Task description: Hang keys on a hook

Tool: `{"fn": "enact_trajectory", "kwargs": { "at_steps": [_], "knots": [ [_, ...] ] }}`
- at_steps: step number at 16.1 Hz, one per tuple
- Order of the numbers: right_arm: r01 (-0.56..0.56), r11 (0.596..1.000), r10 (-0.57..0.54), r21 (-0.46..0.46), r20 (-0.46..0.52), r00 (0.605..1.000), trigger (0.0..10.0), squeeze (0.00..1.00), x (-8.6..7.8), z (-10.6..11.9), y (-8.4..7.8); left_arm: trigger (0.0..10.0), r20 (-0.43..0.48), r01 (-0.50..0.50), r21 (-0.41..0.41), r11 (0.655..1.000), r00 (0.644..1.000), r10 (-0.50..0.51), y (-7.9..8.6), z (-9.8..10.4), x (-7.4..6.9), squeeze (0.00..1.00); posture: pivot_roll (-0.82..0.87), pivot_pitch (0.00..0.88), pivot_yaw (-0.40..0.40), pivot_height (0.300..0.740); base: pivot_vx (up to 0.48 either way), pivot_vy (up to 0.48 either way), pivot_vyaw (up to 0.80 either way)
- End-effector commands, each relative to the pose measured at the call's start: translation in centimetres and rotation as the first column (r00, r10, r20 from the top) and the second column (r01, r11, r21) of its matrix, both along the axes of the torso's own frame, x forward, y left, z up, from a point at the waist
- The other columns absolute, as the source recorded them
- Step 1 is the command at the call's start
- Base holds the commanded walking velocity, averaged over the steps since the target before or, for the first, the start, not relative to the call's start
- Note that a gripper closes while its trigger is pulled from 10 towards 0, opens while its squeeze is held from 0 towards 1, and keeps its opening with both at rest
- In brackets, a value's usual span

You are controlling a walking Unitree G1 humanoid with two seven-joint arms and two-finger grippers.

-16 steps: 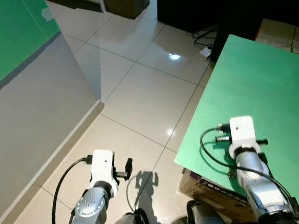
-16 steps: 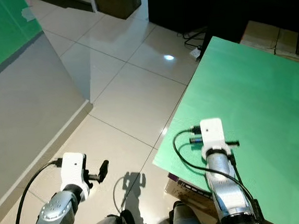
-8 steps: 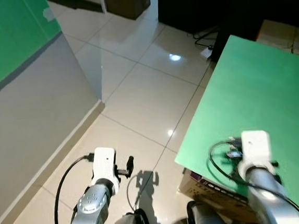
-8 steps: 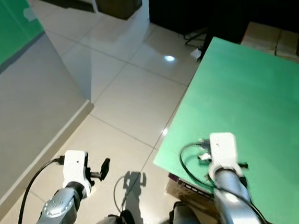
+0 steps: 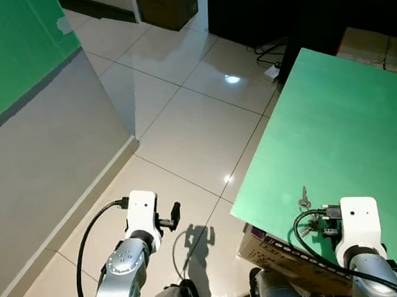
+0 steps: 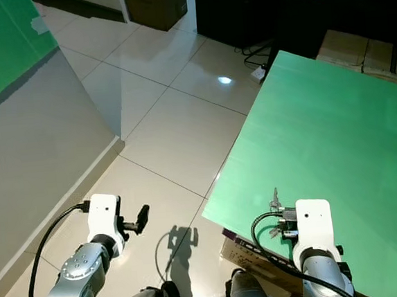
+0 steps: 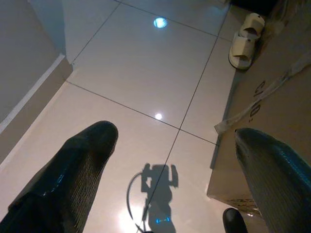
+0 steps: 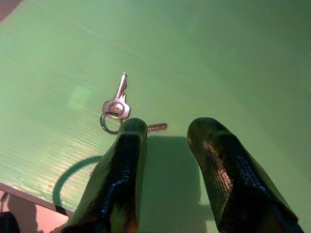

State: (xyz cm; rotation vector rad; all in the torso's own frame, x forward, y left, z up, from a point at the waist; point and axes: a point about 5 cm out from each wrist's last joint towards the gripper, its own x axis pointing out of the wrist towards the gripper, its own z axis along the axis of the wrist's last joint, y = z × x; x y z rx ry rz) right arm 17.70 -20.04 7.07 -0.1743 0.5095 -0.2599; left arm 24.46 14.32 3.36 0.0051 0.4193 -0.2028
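A small bunch of keys (image 8: 115,106) on a ring lies flat on the green table top (image 5: 349,121), near its front left corner; one silver key (image 5: 304,198) points away from me. My right gripper (image 8: 170,127) hovers open just to the right of the keys. Its left finger (image 8: 127,160) is beside the ring, and a reddish key (image 8: 156,127) pokes into the gap between the fingers. The white right wrist housing (image 5: 356,219) sits low over the table's front edge. My left gripper (image 7: 176,135) hangs open and empty above the floor tiles.
A green and grey wall (image 5: 20,101) runs along the left. Glossy floor tiles (image 5: 195,114) lie between the wall and the table. A cardboard box (image 7: 272,107) sits under the table, with pale slippers (image 7: 245,39) beside it. Black furniture (image 5: 262,4) stands at the back.
My right arm has drawn back toward me over the table's front edge, uncovering the keys that lay under the wrist. The left arm has barely moved.
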Motion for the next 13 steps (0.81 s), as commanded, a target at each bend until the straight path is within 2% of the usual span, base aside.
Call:
{"fn": "enact_trajectory", "kwargs": {
  "at_steps": [1,6,7,9,13],
  "knots": [
    [0.023,1.000,-0.023,-0.004,-0.021,1.000,10.0,0.00,-0.3,-0.2,-0.2,10.0,-0.024,0.008,0.002,1.000,1.000,-0.008,0.1,-0.5,-0.4,0.00,-0.30,0.189,0.079,0.740,0.000,0.000,0.00],
    [0.062,0.998,-0.061,0.016,-0.090,0.994,10.0,0.00,0.1,-2.8,-0.1,10.0,-0.023,0.008,0.015,1.000,1.000,-0.008,0.7,-0.4,-0.6,0.00,-0.26,0.205,0.091,0.740,0.000,0.000,0.00],
    [0.075,0.996,-0.070,0.056,-0.087,0.994,10.0,0.00,0.9,-2.7,0.5,10.0,-0.025,0.005,0.023,1.000,1.000,-0.004,1.1,-0.3,-0.8,0.00,-0.25,0.209,0.095,0.740,0.000,0.000,0.00],
    [0.049,0.998,-0.047,0.037,-0.055,0.997,10.0,0.00,1.8,-2.7,1.0,10.0,-0.026,0.002,0.029,1.000,1.000,-0.002,1.3,-0.3,-1.0,0.00,-0.24,0.210,0.096,0.740,0.000,0.000,0.00],
    [0.014,1.000,-0.014,-0.007,-0.040,0.999,10.0,0.00,2.5,-3.1,1.0,10.0,-0.023,-0.002,0.034,0.999,1.000,0.002,1.5,-0.1,-1.0,0.00,-0.23,0.212,0.092,0.740,0.000,0.000,0.00]
  ]
}}
